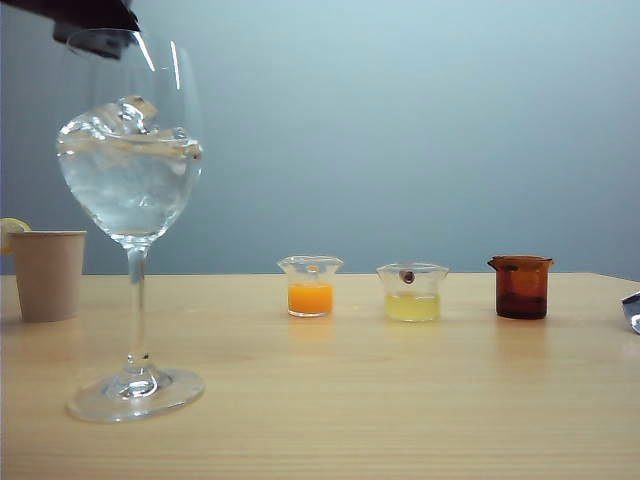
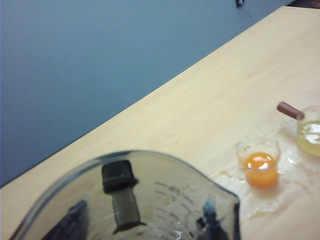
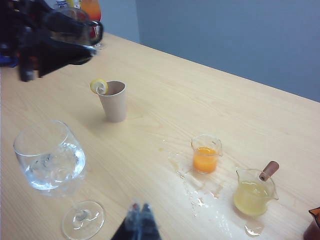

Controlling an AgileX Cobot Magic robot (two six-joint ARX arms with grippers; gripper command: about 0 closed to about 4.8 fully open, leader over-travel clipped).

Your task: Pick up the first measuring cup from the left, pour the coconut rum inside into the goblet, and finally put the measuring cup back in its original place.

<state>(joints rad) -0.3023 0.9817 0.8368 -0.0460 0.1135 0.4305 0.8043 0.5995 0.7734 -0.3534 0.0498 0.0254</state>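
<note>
Left wrist view is showing the left gripper part-open and clamping the first measuring cup, its fingers dark through smoky translucent plastic with printed marks; no coconut rum is showing in it. Right wrist view is placing that cup aloft, above and behind the goblet, which is standing tall, clear and stemmed, holding ice and clear liquid. Right gripper is hanging well above the table, fingertips together, holding nothing. Wooden table is lying bare in front; a beige paper cup, orange cup, yellow cup and amber cup are sitting behind, with spill patches glistening around the orange one.
</note>
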